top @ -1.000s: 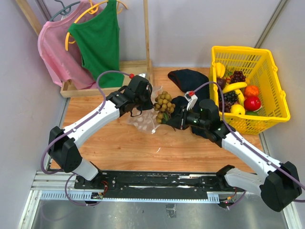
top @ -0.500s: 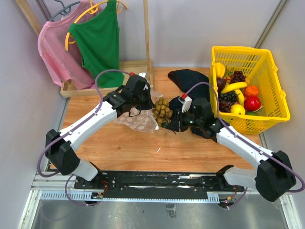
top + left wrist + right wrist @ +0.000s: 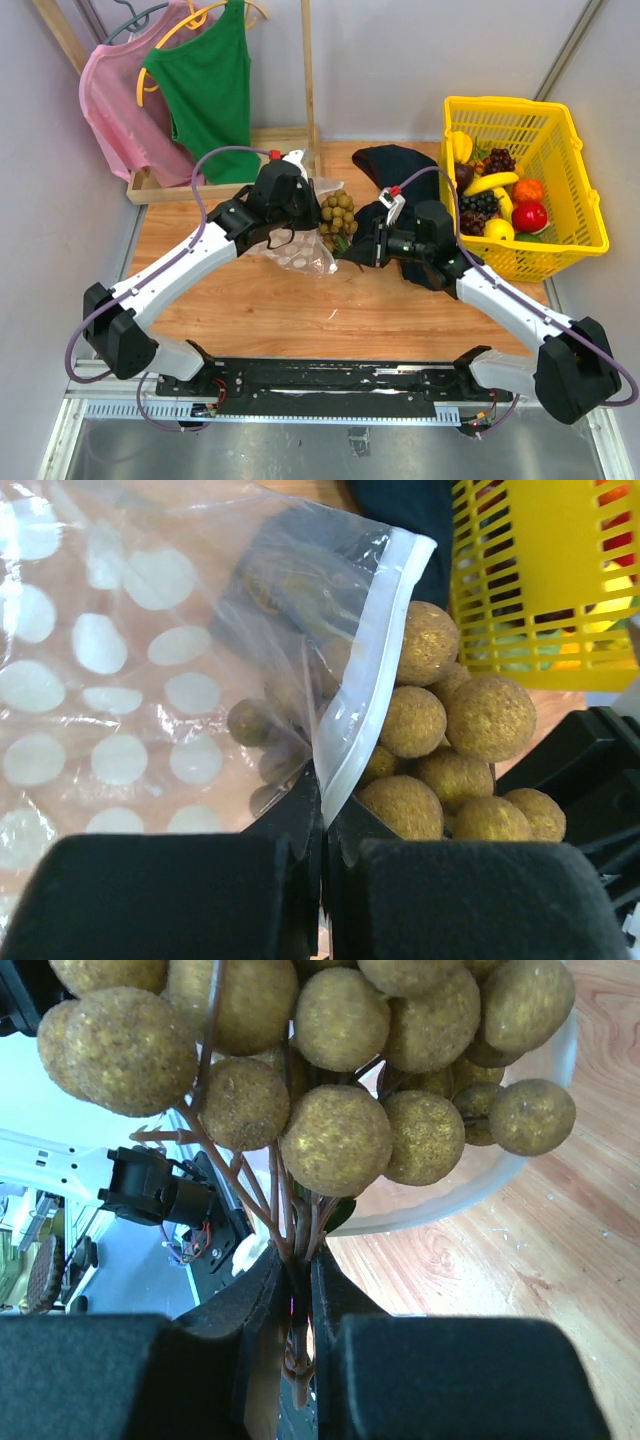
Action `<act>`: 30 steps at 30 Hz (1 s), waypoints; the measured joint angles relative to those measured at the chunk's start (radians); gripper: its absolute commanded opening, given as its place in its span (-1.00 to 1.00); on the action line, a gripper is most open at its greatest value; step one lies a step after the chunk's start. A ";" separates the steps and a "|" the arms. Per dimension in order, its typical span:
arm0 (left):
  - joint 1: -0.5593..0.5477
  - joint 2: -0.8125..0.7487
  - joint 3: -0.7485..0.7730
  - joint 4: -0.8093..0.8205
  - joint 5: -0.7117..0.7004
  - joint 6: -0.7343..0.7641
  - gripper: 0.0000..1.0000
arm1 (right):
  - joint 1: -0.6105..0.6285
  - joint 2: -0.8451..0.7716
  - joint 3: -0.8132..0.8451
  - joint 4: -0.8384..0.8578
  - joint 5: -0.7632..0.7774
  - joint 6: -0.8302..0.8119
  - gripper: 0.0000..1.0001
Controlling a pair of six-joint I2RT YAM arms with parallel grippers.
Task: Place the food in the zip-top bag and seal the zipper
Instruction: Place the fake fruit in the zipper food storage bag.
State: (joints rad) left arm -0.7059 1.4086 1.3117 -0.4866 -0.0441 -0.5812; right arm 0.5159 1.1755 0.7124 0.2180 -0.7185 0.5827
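The clear zip-top bag [image 3: 295, 245] with white dots lies left of centre, its mouth lifted. My left gripper [image 3: 303, 200] is shut on the bag's zipper strip [image 3: 365, 680] and holds the mouth up. My right gripper [image 3: 352, 248] is shut on the stem [image 3: 297, 1250] of the tan longan cluster [image 3: 337, 213]. The cluster [image 3: 450, 750] hangs at the bag's mouth, right against the strip, with some fruit showing through the plastic. The longans [image 3: 340, 1090] fill the right wrist view. Banana, apple, lemon and grapes lie in the yellow basket [image 3: 570, 215].
A dark navy cloth [image 3: 400, 165] lies behind my right gripper. A wooden rack [image 3: 270, 140] with a pink and a green top stands at the back left. The yellow basket fills the right side of the table.
My right gripper has kept the longan cluster at the bag's mouth. My left gripper has lifted the bag's edge a little toward it.
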 measured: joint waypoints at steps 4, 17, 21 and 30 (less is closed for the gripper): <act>-0.002 -0.021 -0.020 0.047 0.026 -0.002 -1.00 | 0.000 0.014 0.000 0.008 -0.006 0.002 -0.98; -0.011 -0.027 -0.044 0.081 0.062 0.003 -0.99 | 0.001 0.097 0.085 -0.213 0.008 -0.222 -0.98; -0.011 -0.026 -0.044 0.079 0.052 0.016 -0.99 | 0.001 0.085 0.097 -0.254 0.007 -0.286 -0.98; -0.011 -0.011 -0.042 0.037 -0.022 0.027 -0.99 | 0.008 0.038 0.099 -0.328 0.023 -0.406 -0.98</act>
State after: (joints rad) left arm -0.7170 1.3979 1.2697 -0.4500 -0.0658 -0.5537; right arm 0.5240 1.2137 0.8112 -0.1097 -0.6960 0.1772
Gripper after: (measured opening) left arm 0.010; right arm 0.131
